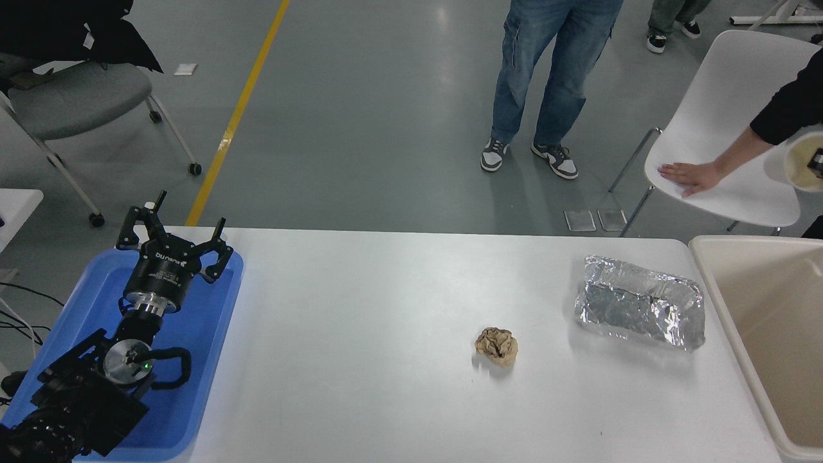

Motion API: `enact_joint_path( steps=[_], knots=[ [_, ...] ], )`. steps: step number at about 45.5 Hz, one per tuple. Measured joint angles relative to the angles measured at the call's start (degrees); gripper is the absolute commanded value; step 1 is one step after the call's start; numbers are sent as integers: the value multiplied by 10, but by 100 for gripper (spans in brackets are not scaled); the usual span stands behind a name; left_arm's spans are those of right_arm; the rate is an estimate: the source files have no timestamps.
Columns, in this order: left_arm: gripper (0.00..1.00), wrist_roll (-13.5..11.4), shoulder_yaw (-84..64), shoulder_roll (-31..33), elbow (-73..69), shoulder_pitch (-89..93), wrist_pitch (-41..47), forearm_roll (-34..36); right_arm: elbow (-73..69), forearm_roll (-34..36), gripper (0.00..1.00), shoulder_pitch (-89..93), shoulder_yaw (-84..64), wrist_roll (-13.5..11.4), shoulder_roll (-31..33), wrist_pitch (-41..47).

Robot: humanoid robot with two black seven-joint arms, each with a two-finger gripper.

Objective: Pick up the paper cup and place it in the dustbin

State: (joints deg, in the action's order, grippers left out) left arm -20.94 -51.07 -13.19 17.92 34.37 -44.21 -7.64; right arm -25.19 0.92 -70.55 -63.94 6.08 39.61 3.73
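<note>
The white paper cup (792, 164) hangs in the air at the far right edge, above and behind the dustbin, its cream inside facing me. Only a sliver of my right gripper (818, 161) shows, a black finger at the cup's rim, holding it. The beige dustbin (708, 265) stands at the table's right end, open and cut off by the picture's edge. My left gripper (173, 239) is parked open over the blue tray (212, 334) at the lower left.
A crinkled foil tray (640, 310) lies just left of the dustbin, and a crumpled brown paper ball (496, 345) sits mid-table. Beyond the table a person's hand (687, 177) rests on a white chair (720, 116); another person in jeans (546, 77) stands behind.
</note>
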Motion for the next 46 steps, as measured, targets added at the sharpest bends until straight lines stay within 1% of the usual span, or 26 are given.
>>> enact_joint_path(
  steps=[6, 16, 30, 46],
  knots=[
    [100, 0, 0, 0, 0, 0, 0, 0, 34, 8, 0, 78, 52, -39, 6, -38],
    [100, 0, 0, 0, 0, 0, 0, 0, 93, 13, 0, 188, 138, -62, -2, -69],
    [100, -1, 0, 0, 0, 0, 0, 0, 184, 9, 0, 324, 240, -73, -71, -86],
    [100, -1, 0, 0, 0, 0, 0, 0, 210, 6, 0, 379, 272, -75, -128, -99]
  ],
)
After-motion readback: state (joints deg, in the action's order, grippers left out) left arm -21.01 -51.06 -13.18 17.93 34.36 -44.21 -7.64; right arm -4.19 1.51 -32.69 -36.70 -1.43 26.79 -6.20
